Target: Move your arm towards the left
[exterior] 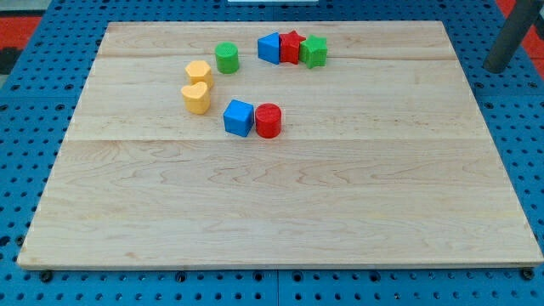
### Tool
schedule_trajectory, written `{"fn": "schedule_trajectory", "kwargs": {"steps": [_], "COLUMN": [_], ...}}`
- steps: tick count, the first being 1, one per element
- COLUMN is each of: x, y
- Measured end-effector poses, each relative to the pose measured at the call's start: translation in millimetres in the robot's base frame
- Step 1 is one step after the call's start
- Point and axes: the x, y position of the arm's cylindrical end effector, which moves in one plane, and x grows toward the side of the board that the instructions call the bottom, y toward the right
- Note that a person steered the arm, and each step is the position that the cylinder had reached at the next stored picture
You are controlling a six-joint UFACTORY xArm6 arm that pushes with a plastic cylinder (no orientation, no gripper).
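Observation:
My tip (496, 68) is at the view's upper right, just off the right edge of the wooden board (280, 204) and far from every block. All the blocks lie in the board's upper left part. A blue block (269, 48), a red block (291, 47) and a green block (314, 51) touch in a row near the top. A green cylinder (226, 58) stands to their left. A yellow hexagon block (198, 71) sits just above a yellow heart-shaped block (196, 98). A blue cube (239, 117) touches a red cylinder (268, 120).
The board rests on a blue perforated base (25, 170) that surrounds it on all sides. A red area (21, 21) shows at the view's top left corner.

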Motion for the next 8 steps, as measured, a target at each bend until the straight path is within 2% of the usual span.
{"fn": "schedule_trajectory", "kwargs": {"steps": [2,5,7,8], "x": [-36.0,-37.0,-31.6,14.3], "y": [-69.7,-88.1,-112.6,-140.8]}}
